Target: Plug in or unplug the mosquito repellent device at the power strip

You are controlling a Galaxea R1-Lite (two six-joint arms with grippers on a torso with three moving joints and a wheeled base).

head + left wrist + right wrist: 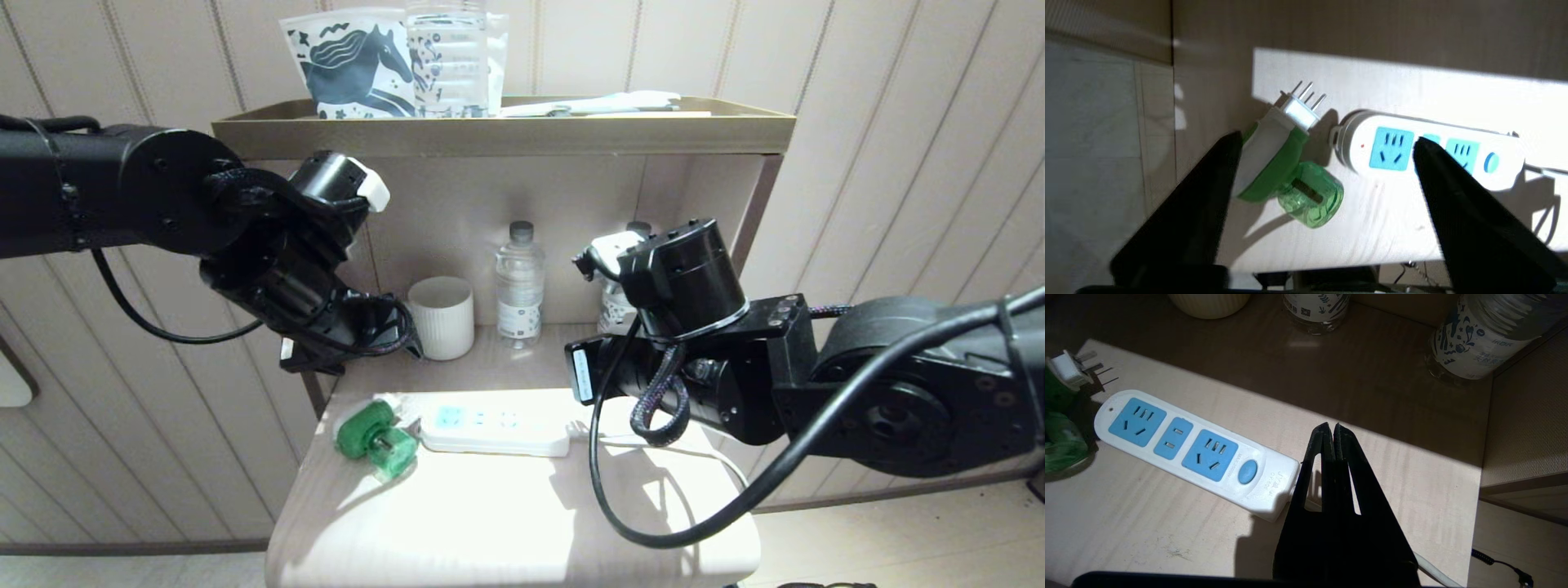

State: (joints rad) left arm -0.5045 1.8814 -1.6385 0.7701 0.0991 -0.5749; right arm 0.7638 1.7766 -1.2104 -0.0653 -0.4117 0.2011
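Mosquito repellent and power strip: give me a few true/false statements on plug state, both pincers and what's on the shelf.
1. The mosquito repellent is plugged into the power strip. False: it lies on its side beside the strip's end, prongs bare.
2. The left pincer is open and holds nothing. True.
3. The right pincer is open. False: its fingers are pressed together.
4. All sockets on the strip are empty. True.
5. A white cup stands at the back of the shelf beside a water bottle. True.
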